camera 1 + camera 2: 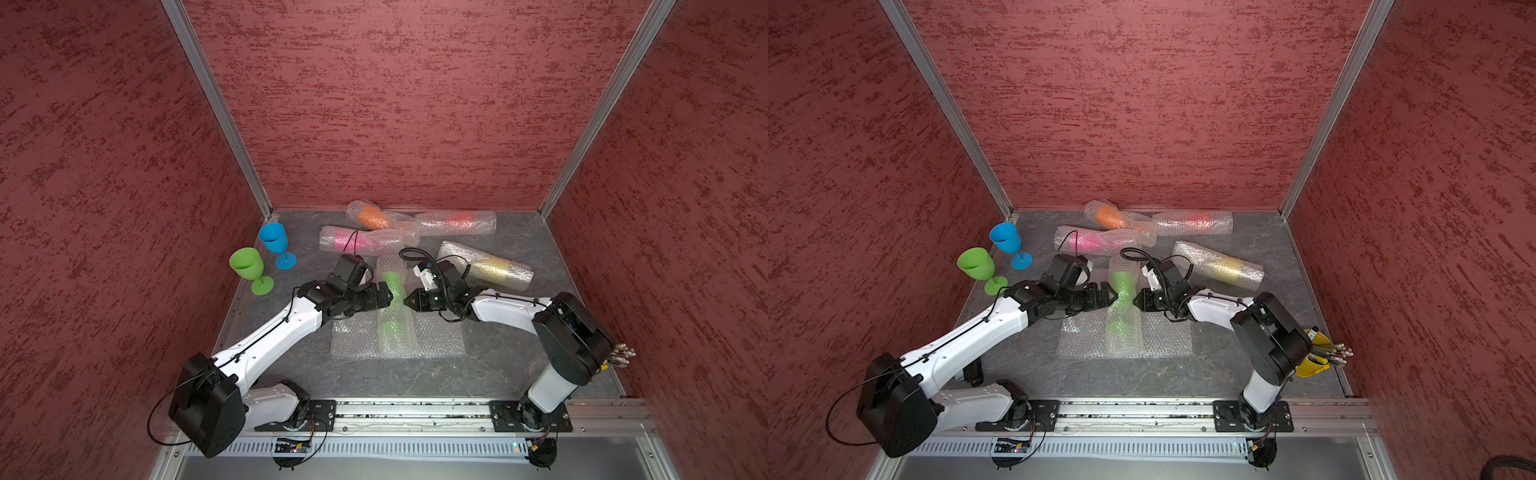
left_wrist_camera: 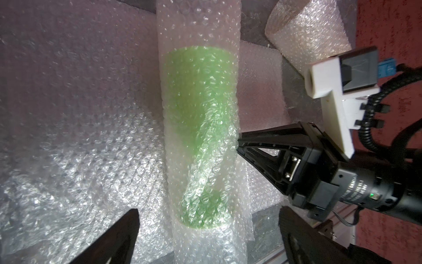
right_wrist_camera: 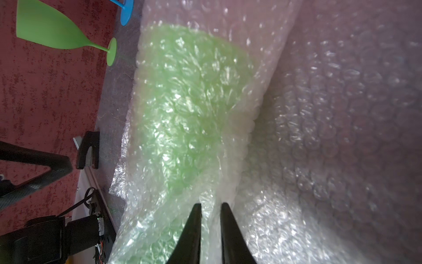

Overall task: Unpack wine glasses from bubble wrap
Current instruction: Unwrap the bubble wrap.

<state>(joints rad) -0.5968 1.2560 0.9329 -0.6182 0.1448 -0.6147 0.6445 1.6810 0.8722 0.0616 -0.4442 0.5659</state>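
A green goblet (image 2: 196, 102) was enclosed in a bubble wrap roll (image 2: 198, 22), with the right claw (image 3: 211, 204) closing at its edge; the left claw (image 2: 209, 209) was spread wide, empty.

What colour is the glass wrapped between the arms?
The glass is green, best in left wrist view.

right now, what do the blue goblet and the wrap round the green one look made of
Blue goblet: probably opaque plastic with a smooth satin finish. The colour is even, nothing shows through it, and it has no glassy glints.
Bubble wrap roll: thin, clear, glossy plastic film. Its rows of small bubbles catch the light, and green shows through.
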